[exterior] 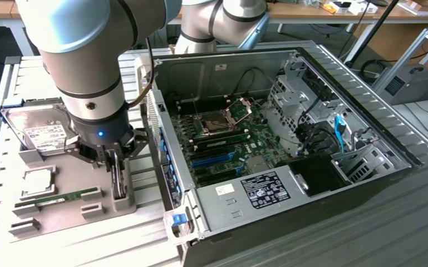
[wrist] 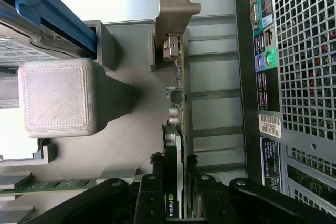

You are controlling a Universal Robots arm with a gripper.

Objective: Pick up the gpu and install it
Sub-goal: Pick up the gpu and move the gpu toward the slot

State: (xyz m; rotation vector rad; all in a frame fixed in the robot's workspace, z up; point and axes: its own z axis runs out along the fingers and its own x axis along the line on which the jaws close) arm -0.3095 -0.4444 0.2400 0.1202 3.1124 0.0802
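I see my one arm [exterior: 87, 61] reaching down from the top of the exterior view, its last segment close to vertical and the wrist pointing straight down over a grey tray [exterior: 65, 219] at that view's left. The single gripper [exterior: 116, 162] hangs at the edge of the tray nearest the open PC case [exterior: 362, 167]. Its two fingers [wrist: 155, 198] are drawn in narrow, one against each face of the gpu [wrist: 175, 145], so I read them as closed on the card. The gpu stands on its long edge in a slot of the tray, thin side up, not yet lifted clear. In the exterior view its long axis runs from far to near, roughly parallel to the case's side wall just beside it. In the wrist view the grey metal bracket [wrist: 177, 3] is at the end away from the fingers, and the case's rear port panel [wrist: 262, 51] lies alongside the card. On the tray I count one gpu, one hard drive [exterior: 39, 130] propped up at the far end, one square processor [exterior: 37, 182] lying flat, and one green RAM stick [exterior: 54, 199] near the front. There is one case, lying open with its motherboard [exterior: 225, 139] facing up.
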